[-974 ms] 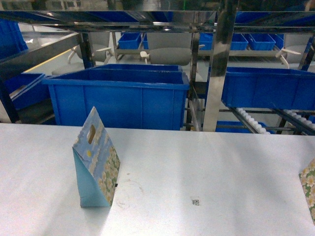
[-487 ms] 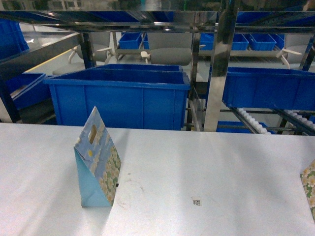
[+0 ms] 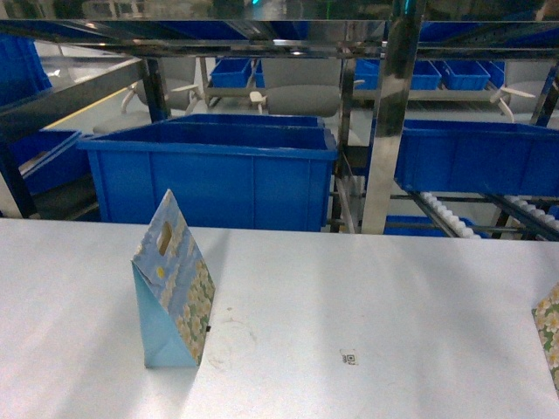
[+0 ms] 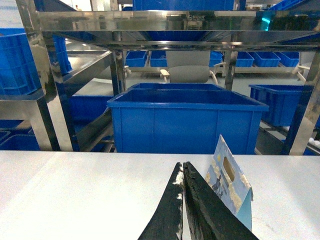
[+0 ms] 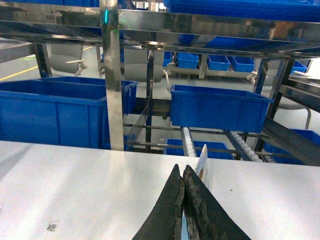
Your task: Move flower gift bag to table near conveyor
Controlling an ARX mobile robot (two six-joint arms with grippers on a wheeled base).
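Note:
The flower gift bag point(image 3: 172, 288) stands upright on the pale table point(image 3: 367, 279) at the left, a blue triangular bag with a cut-out handle. In the left wrist view the same bag point(image 4: 228, 181) stands just right of my left gripper point(image 4: 182, 165), which is shut with nothing in it, apart from the bag. My right gripper point(image 5: 180, 168) is also shut, and a second flowered bag point(image 5: 202, 161) rises edge-on right behind its tips; whether they touch cannot be told. That bag point(image 3: 548, 330) sits at the head view's right edge. Neither gripper shows in the head view. The conveyor point(image 3: 450, 215) lies beyond the table.
A large blue bin point(image 3: 214, 175) sits behind the table's far edge, with another blue bin point(image 3: 476, 157) on the steel rack to the right. A steel post point(image 3: 384, 131) rises between them. A small QR sticker point(image 3: 348, 357) lies on the table.
The head view shifted very slightly a second ago, then held still. The bag on the left stands in the same spot.

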